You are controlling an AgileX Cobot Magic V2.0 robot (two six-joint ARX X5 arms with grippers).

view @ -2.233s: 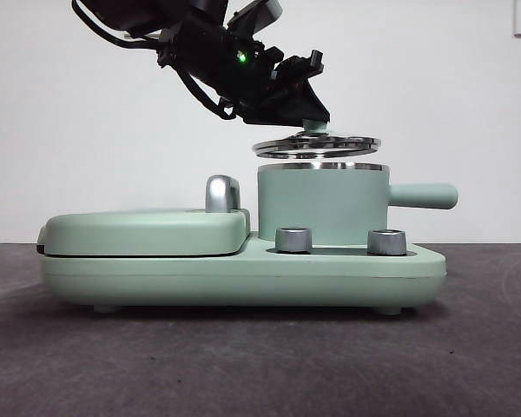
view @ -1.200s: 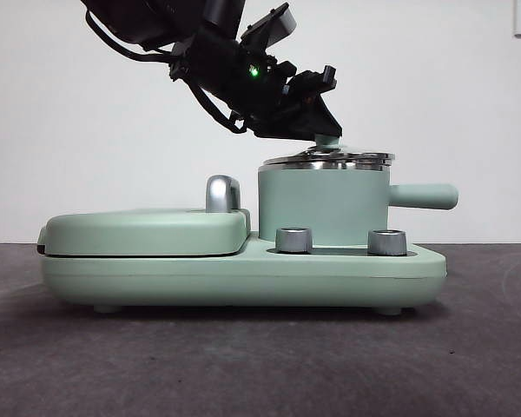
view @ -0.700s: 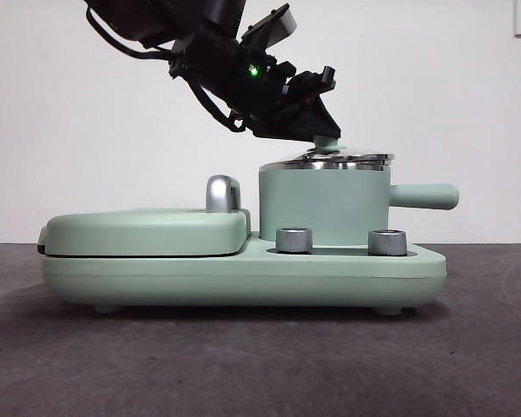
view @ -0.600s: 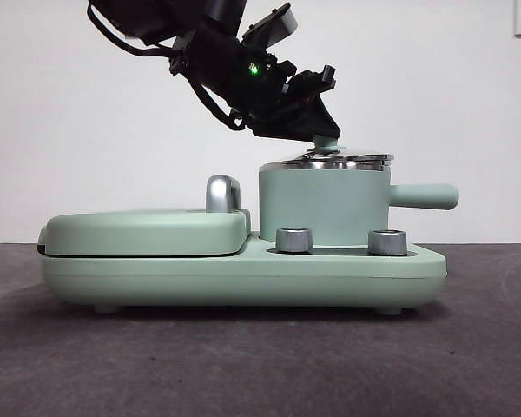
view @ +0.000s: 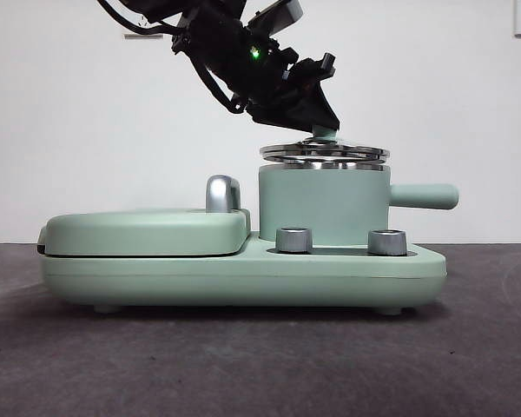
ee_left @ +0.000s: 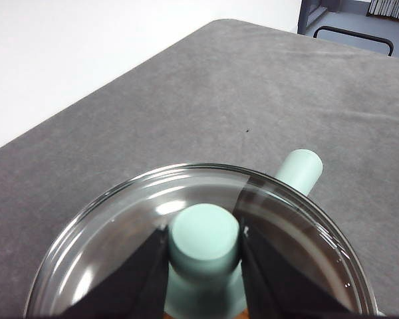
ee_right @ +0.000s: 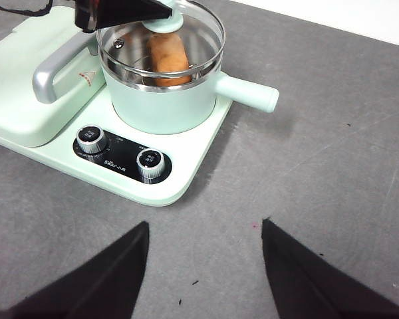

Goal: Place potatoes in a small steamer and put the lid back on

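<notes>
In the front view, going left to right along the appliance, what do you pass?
Flat griddle cover → chrome handle → left dial → right dial → the small steamer's stubby side handle. The lid and left end effector overlap the steamer, so they are left out.

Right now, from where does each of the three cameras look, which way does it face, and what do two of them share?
Front view: low at table height, looking level at the small steamer; the left gripper enters from above.
Left wrist view: on the left arm, looking down on the lid; its own jaws grip the knob.
Right wrist view: on the right arm, above the table and apart, looking down at the cooker; its own jaws are open.
Shared: the lid and the steamer's handle show in all three.
</notes>
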